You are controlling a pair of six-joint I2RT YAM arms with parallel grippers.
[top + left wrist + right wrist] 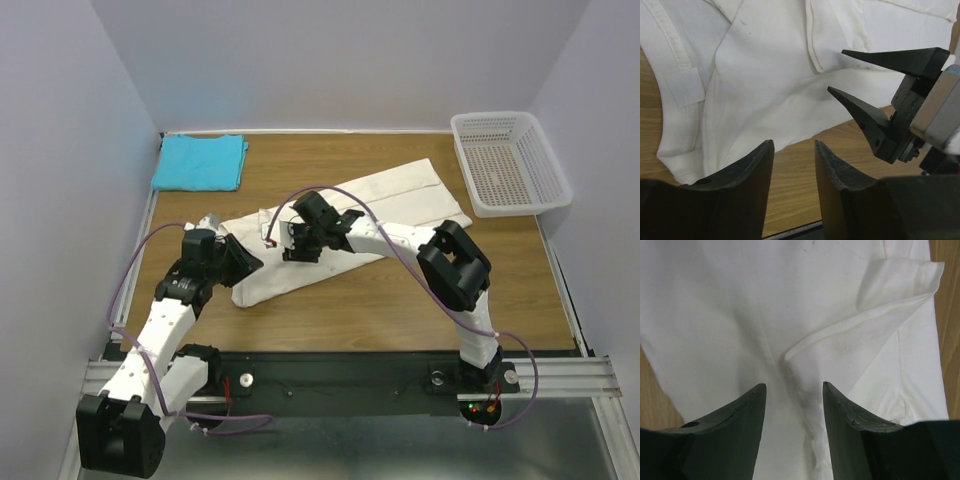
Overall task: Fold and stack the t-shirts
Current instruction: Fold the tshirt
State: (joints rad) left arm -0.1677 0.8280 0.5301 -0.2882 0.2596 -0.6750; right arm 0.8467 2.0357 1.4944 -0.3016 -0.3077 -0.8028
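Wooden table (pixel 400 300) between pale walls. Cream-white t-shirt (pixel 400 192) spread diagonally mid-table; turquoise t-shirt (pixel 200 162) folded at the far left corner, well apart. Left gripper (pixel 793 145) narrowly parted above the cream hem, holding nothing. Right gripper (pixel 793 386) parted over a crease, possibly touching cloth.

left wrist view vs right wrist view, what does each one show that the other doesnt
Only the left wrist view shows the right tool from the side, open, and the neckline of the cream-white shirt with its label patch. Only the right wrist view shows a raised crease running towards the fingers. Both show that shirt on the wooden table, and an open, empty tool at the bottom: the left tool in one, the right in the other.
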